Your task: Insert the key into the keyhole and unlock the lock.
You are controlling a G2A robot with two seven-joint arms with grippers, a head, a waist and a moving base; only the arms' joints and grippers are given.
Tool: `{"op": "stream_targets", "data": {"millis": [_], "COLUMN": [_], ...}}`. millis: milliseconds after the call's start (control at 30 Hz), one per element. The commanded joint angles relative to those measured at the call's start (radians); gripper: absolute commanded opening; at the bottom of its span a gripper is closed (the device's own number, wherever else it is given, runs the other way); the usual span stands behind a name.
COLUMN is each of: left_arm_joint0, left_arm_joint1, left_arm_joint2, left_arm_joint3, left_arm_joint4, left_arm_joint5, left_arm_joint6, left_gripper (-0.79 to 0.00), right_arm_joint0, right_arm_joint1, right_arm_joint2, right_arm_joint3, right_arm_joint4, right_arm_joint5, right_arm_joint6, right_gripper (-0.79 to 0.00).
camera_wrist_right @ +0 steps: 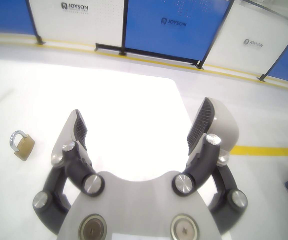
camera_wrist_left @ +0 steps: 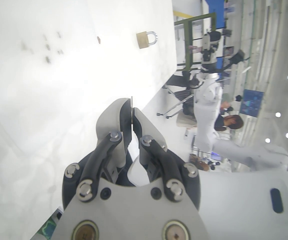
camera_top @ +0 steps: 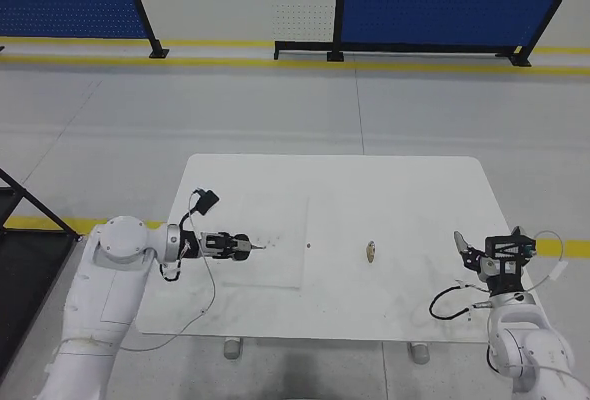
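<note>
Left wrist view shows our left end effector [camera_wrist_left: 131, 111] clamped on a thin silver metal key [camera_wrist_left: 132, 100] above the white bench [camera_top: 405, 190]. Our right end effector [camera_wrist_right: 144, 123] stands open, and the brass padlock with a silver shackle [camera_top: 371, 250] lies between the 2, apart from both.

Table [camera_top: 405, 200]: white, rounded corners, with a thin pale sheet [camera_top: 275, 235] lying flat on it
Partitions [camera_top: 440, 20]: blue and white panels on black feet, beyond the table
Floor lines [camera_top: 225, 62]: yellow tape, one before the partitions and one passing under the table
</note>
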Motion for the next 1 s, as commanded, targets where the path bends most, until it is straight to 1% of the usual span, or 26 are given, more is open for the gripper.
{"op": "stream_targets", "data": {"millis": [0, 167, 300, 500, 633, 967], "left_arm_joint0": [0.003, 0.007, 0.014, 0.002, -0.009, -0.009], "left_arm_joint1": [0.005, 0.016, 0.031, 0.065, 0.086, 0.086], "left_arm_joint2": [-0.026, -0.065, -0.068, -0.049, -0.02, -0.02], "left_arm_joint3": [0.04, 0.124, 0.171, 0.232, 0.252, 0.252], "left_arm_joint4": [-0.079, -0.208, -0.296, -0.379, -0.431, -0.431], "left_arm_joint5": [-0.019, -0.067, -0.091, -0.122, -0.151, -0.151], "left_arm_joint6": [-0.034, -0.108, -0.108, -0.108, -0.108, -0.108], "left_gripper": [-0.785, -0.785, -0.785, -0.785, -0.785, -0.785], "right_arm_joint0": [0.0, 0.0, 0.0, 0.0, 0.0, 0.0], "right_arm_joint1": [0.0, 0.0, 0.0, 0.0, 0.0, 0.0], "right_arm_joint2": [0.0, 0.0, 0.0, 0.0, 0.0, 0.0], "right_arm_joint3": [0.0, 0.0, 0.0, 0.0, 0.0, 0.0], "right_arm_joint4": [0.0, 0.0, 0.0, 0.0, 0.0, 0.0], "right_arm_joint5": [0.0, 0.0, 0.0, 0.0, 0.0, 0.0], "right_arm_joint6": [0.0, 0.0, 0.0, 0.0, 0.0, 0.0], "right_gripper": [0.0, 0.0, 0.0, 0.0, 0.0, 0.0]}}
